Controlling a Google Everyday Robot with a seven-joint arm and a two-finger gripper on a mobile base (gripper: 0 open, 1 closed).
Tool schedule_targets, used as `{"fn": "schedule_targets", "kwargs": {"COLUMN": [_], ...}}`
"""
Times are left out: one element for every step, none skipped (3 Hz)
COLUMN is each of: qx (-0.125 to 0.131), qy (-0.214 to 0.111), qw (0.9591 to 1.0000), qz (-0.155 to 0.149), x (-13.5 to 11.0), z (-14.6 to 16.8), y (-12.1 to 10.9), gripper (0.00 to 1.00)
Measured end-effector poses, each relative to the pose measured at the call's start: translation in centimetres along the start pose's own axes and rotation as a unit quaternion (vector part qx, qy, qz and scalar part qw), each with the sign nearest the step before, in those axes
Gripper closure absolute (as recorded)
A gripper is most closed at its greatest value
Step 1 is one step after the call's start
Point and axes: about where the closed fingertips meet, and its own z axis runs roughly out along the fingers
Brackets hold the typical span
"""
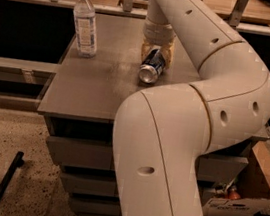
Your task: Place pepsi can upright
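The pepsi can [151,68] is dark blue with a silver top. It lies tilted on its side on the grey table [91,93], its top facing the front edge. My gripper [156,56] comes down from above at the back middle of the table. Its tan fingers [167,54] sit against both sides of the can's rear half, shut on it. The can's bottom end is hidden behind the fingers.
A clear plastic water bottle [85,23] stands upright at the table's back left. My large white arm [199,114] covers the table's right side. A cardboard box [248,193] sits on the floor at right. A black stand leg [5,181] lies at lower left.
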Motion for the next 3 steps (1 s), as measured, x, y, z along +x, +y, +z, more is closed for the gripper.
{"fn": "schedule_targets", "kwargs": {"qx": [-0.007, -0.009, -0.019], "qy": [-0.009, -0.013, -0.046], "qw": [0.9999, 0.9999, 0.9987], "qz": [0.0, -0.001, -0.01], "x": [-0.56, -0.63, -1.36], "z": [0.33, 0.3, -0.36], "y": [0.41, 0.65, 0.31], "gripper": [1.0, 1.0, 1.0]}}
